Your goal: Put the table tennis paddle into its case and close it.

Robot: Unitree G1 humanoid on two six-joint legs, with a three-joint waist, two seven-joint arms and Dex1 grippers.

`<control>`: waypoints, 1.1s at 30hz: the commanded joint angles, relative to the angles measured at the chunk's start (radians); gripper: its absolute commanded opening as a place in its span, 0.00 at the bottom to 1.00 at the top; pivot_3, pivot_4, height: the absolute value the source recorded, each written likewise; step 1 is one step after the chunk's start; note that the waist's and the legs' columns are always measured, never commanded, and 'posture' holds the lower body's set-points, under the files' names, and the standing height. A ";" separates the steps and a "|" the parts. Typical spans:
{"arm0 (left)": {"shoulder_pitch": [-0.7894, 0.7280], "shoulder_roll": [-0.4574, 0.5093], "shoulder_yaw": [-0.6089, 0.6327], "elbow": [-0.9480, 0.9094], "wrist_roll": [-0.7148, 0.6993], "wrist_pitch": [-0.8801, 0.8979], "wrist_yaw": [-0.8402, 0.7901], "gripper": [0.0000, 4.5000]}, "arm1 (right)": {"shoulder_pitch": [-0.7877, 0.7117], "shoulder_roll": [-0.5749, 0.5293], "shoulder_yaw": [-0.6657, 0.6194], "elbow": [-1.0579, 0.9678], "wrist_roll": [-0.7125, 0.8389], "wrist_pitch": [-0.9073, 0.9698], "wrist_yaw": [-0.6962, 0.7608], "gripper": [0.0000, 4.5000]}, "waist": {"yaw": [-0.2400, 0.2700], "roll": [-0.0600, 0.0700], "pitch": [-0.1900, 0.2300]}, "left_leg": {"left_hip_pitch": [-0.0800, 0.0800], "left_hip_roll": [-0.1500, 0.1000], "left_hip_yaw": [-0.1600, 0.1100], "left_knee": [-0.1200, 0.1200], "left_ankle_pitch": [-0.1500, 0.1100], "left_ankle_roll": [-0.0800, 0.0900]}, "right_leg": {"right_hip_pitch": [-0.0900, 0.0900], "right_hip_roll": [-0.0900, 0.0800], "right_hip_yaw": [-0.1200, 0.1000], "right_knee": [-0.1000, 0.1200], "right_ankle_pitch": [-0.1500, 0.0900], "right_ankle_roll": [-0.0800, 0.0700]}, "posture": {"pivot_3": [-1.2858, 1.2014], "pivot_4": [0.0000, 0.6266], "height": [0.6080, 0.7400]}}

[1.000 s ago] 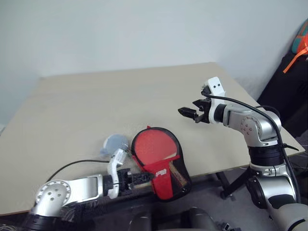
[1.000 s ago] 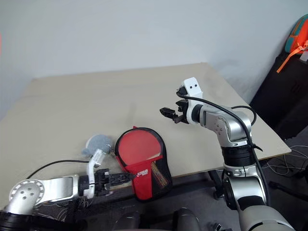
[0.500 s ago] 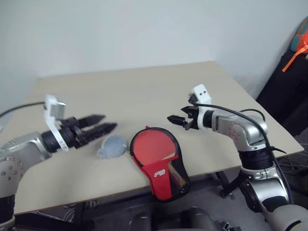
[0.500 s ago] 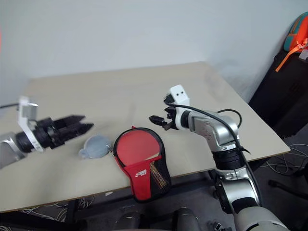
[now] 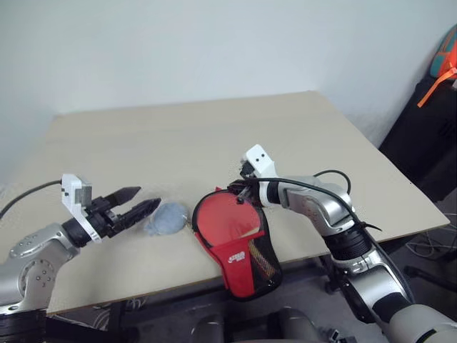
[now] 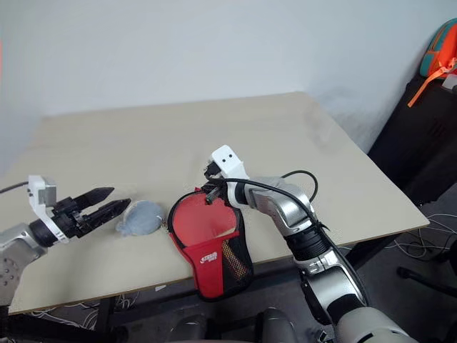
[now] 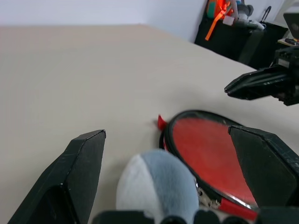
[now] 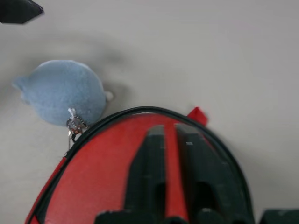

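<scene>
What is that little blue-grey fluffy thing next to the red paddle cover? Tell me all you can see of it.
The small pale blue-grey soft lump looks like a round plush charm with a lighter patch and a small nub at one side. It lies flat on the beige table, against the rim of the black-edged paddle case, where a small metal ring sits. The left gripper, open, points at it without touching.

We see soft, even daylight on the table (image 5: 214,136), with only faint shadows (no glare anywhere). Up close, the black fingers (image 8: 154,186) and soft lump (image 7: 159,186) look blurred.

Blue-grey soft lump (image 5: 168,217) on beige table (image 5: 178,143)
</scene>
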 commanded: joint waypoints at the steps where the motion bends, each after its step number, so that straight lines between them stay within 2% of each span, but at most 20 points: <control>1: -0.027 -0.014 0.002 0.030 0.043 -0.032 0.004 1.00 | -0.010 0.017 0.008 -0.008 -0.023 -0.038 -0.001 0.00 | 0.000 0.000 0.000 | 0.000 0.000 0.000 0.000 0.000 0.000 | 0.000 0.000 0.000 0.000 0.000 0.000 | 0.52 0.00 0.74; 18: -0.063 -0.083 -0.107 0.112 0.163 -0.063 -0.051 1.00 | 0.062 0.087 0.107 0.183 -0.114 -0.211 0.087 0.00 | 0.000 -0.001 -0.001 | 0.000 0.000 0.000 0.000 0.000 0.000 | 0.000 0.000 -0.001 0.001 0.000 0.000 | 0.52 0.00 0.74; 31: -0.121 -0.112 -0.138 0.212 0.219 -0.062 -0.044 1.00 | 0.062 0.119 0.090 0.188 -0.133 -0.197 0.087 0.00 | 0.000 -0.001 -0.001 | 0.000 0.000 -0.001 0.001 0.000 0.000 | 0.001 0.000 -0.001 0.001 0.000 0.000 | 0.52 0.00 0.74; 33: -0.124 -0.120 -0.142 0.213 0.217 -0.051 -0.047 0.92 | 0.063 0.121 0.088 0.188 -0.132 -0.187 0.086 0.00 | 0.000 -0.002 -0.001 | 0.000 0.000 -0.001 0.002 0.000 0.000 | 0.001 0.000 -0.001 0.001 0.000 0.000 | 0.52 0.00 0.74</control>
